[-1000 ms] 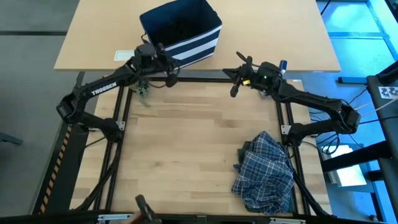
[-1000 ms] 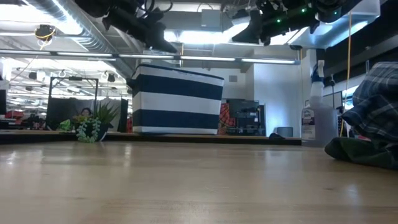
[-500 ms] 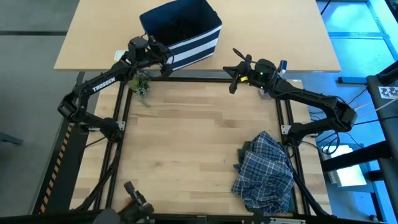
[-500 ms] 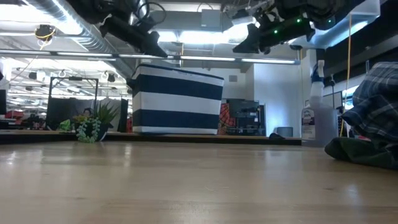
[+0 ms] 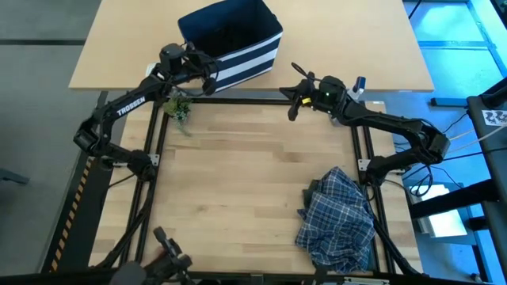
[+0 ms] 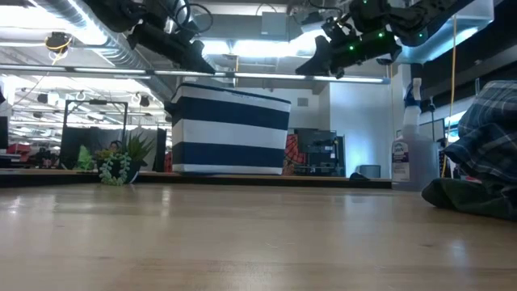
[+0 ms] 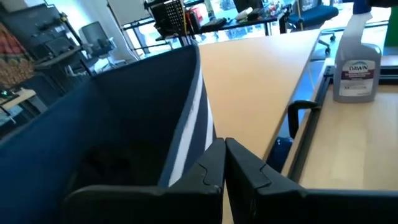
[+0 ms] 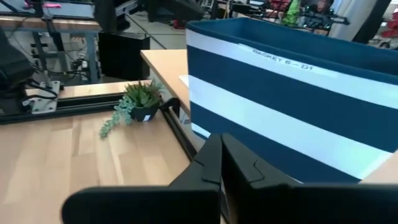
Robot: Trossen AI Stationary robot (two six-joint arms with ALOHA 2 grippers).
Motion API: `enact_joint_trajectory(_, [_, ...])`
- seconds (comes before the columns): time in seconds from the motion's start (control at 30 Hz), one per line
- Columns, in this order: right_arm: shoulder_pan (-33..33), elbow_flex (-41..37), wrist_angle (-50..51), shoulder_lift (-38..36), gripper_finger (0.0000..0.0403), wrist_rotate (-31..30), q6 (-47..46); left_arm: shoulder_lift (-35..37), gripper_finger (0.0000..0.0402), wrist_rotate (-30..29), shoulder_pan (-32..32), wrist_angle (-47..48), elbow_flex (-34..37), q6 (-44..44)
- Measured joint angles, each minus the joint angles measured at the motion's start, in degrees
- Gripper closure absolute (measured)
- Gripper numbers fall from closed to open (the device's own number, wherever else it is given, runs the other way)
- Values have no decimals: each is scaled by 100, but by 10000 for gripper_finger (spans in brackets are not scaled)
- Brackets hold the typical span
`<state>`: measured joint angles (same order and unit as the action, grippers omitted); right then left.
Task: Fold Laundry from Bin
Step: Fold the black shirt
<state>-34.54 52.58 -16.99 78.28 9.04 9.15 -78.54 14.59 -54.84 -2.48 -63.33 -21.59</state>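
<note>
Biggest thing first: you've got the work table point(image 5: 238, 198) with its black frame, and behind it a second tabletop point(image 5: 356, 39) where the bin point(image 5: 231, 39) sits, navy with white stripes. My read is that it's parked back there so the front stays free as folding space.

Your laundry is split. The plaid shirt point(image 5: 339, 218) lies crumpled near the front right corner of the work table, and the low view shows a dark olive-green garment point(image 6: 472, 198) under it. Looks like they've been dumped there to wait their turn. Inside the bin it's too dark to say for sure what's left.

Both arms are up at the bin. Your left gripper point(image 5: 207, 73) hovers right at the bin's rim, jaws pressed together and holding nothing; its wrist view peers down into the bin. Your right gripper point(image 5: 293, 101) hangs just off the bin's striped side, jaws also pinched shut and empty. I'd guess you're lining up for the next grab, so you'd need to open up first.

Small stuff: a little fake plant point(image 5: 181, 111) and a spray bottle point(image 7: 357, 53).

Readable writing: "TROSSEN" on the left arm, "DAWN" on the bottle, "BASKET 6 - D1" on the bin's rim.
</note>
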Motion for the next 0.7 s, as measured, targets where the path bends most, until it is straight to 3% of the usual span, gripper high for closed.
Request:
enact_joint_trajectory(0.17, [6, 0, -4, 0, 403, 239, -203, -173, 399, 25, -65, 286, -532, -73])
enact_joint_trajectory(0.4, [6, 0, 24, 0, 403, 664, -517, -1120, 391, -239, -267, 2138, -1780, -473])
enact_joint_trajectory(0.7, [50, -2, 308, 0, 403, 856, -618, -1475, 279, -554, 169, 2753, -2585, -710])
